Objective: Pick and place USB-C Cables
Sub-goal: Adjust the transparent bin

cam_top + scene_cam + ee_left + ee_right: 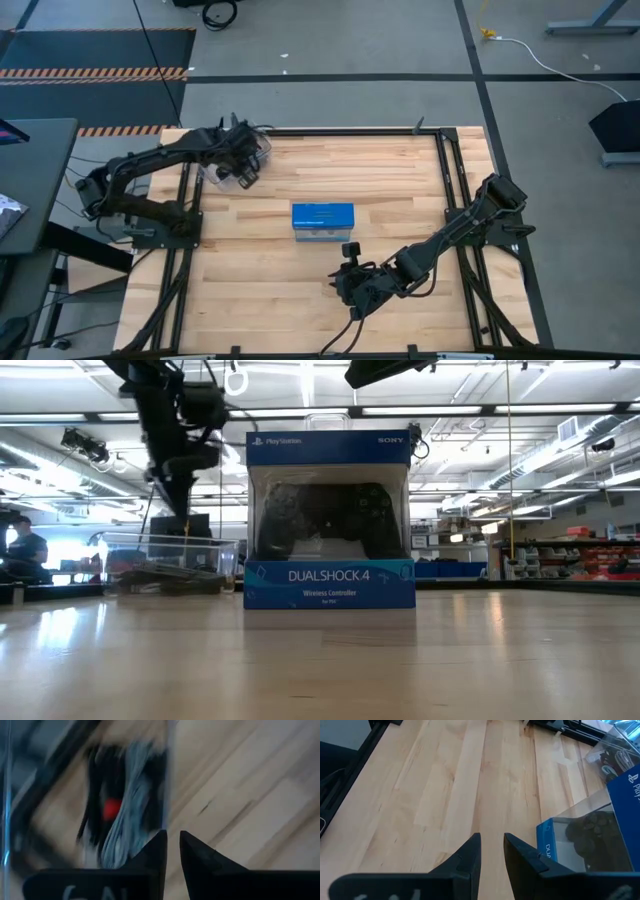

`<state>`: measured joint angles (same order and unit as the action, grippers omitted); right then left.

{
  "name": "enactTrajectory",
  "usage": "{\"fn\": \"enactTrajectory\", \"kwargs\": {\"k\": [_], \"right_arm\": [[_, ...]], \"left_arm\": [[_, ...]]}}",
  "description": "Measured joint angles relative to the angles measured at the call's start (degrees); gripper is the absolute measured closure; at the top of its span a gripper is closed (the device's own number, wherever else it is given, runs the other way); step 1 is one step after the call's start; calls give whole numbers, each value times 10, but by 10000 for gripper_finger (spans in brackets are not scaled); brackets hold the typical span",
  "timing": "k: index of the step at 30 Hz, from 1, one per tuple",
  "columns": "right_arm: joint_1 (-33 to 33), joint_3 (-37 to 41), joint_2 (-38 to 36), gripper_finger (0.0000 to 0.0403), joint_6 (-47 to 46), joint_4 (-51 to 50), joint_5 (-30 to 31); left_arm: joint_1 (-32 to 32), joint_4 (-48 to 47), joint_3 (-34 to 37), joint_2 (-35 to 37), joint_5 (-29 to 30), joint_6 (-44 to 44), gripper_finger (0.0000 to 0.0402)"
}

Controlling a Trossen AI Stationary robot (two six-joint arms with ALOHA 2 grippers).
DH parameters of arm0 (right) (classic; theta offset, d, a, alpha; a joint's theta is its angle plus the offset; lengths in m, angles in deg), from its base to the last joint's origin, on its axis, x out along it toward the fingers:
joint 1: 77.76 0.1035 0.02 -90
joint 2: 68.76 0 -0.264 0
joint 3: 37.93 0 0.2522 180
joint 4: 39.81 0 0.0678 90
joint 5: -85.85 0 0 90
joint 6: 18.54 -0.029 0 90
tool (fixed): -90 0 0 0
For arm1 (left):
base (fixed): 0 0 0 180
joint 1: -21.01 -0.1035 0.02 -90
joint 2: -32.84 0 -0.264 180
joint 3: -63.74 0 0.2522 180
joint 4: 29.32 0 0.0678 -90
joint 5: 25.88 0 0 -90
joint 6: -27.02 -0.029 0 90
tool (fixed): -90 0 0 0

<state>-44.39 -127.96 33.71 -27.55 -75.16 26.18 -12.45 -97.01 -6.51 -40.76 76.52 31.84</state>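
The USB-C cables (pixel 125 820), black and silver-grey cords with a red spot among them, lie bundled in a clear plastic tub (pixel 225 168) at the table's far left. My left gripper (pixel 172 842) hangs above the tub's rim (pixel 167 780), pointing steeply down. Its fingers are open by a narrow gap with nothing between them. Its dark arm also shows above the tub (pixel 170 565) in the low view. My right gripper (pixel 492 845) waits near the table's front edge (pixel 338 285). It is open by a narrow gap, holds nothing, and points over bare wood.
A blue DualShock 4 controller box (pixel 322 221) stands upright at the table's middle, between the two arms. It shows close beside my right gripper in the right wrist view (pixel 600 835). Black frame rails (pixel 445 190) run along the table's sides.
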Motion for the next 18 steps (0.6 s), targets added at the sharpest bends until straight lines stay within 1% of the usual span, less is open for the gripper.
{"fn": "enactTrajectory", "kwargs": {"k": [3,6,10,13,15,18], "right_arm": [[0,0,0,314,1,0,0],[0,0,0,314,1,0,0],[-1,0,0,314,1,0,0],[-1,0,0,314,1,0,0],[-1,0,0,314,1,0,0],[-2,0,0,314,2,0,0]], "left_arm": [[26,61,0,-4,-4,-42,342],[42,125,0,-28,-4,-74,342],[39,188,0,-81,-1,-116,342],[36,239,0,-116,19,-150,342],[36,279,0,-131,29,-169,342],[36,345,0,-143,27,-193,342]]}}
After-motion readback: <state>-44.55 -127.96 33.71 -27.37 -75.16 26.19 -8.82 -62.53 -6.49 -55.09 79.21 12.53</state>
